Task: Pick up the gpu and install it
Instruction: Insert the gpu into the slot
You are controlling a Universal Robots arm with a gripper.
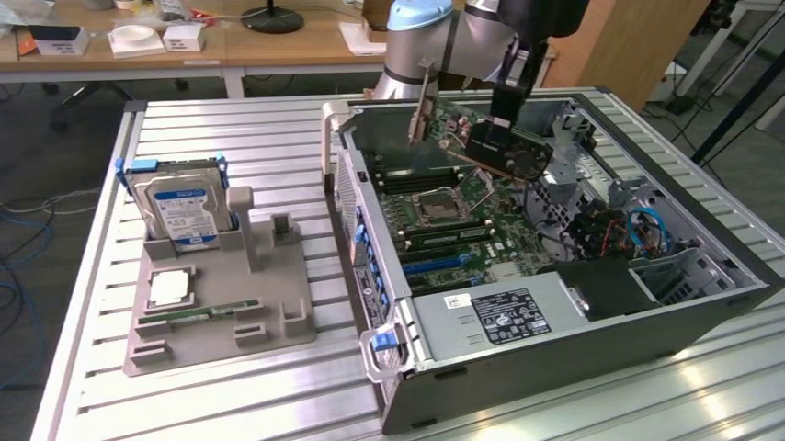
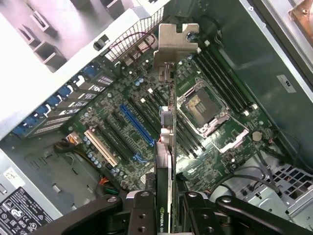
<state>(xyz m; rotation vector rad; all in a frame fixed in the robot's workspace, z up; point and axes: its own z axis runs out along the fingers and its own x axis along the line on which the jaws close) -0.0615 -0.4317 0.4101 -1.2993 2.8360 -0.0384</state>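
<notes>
The gpu point(image 1: 516, 154) is held clamped in the tool point(image 1: 494, 129), in the upper middle of the exterior view. It hangs tilted above the open case point(image 1: 687, 303), clear of the motherboard point(image 1: 454, 220). In the wrist view the gpu point(image 2: 168, 161) is seen edge-on between the closed fingers point(image 2: 142, 210). Its silver bracket point(image 2: 176, 39) is at the far end, and a long blue slot point(image 2: 137, 125) lies just beside its line.

The step in hand is judged to be the carry and alignment over a slot. It would be done well if the card were levelled, so that its contact edge runs parallel to the slot. The bracket should be brought to the case's rear wall, not onto the board. The socket point(image 2: 203, 105) and the loose cables point(image 1: 638, 230) should be kept clear. Any push is best made straight down, since a skewed card could bind.

The case lies on a ribbed metal tabletop point(image 1: 245, 404), with glare towards the lower right of the exterior view. At that view's left a grey holder point(image 1: 276, 294) carries a hard drive point(image 1: 178, 207), a processor point(image 1: 169, 287) and a memory stick point(image 1: 197, 314). Wooden desks point(image 1: 245, 46) stand behind, and cables point(image 1: 37, 202) lie on the floor at the left edge.
</notes>
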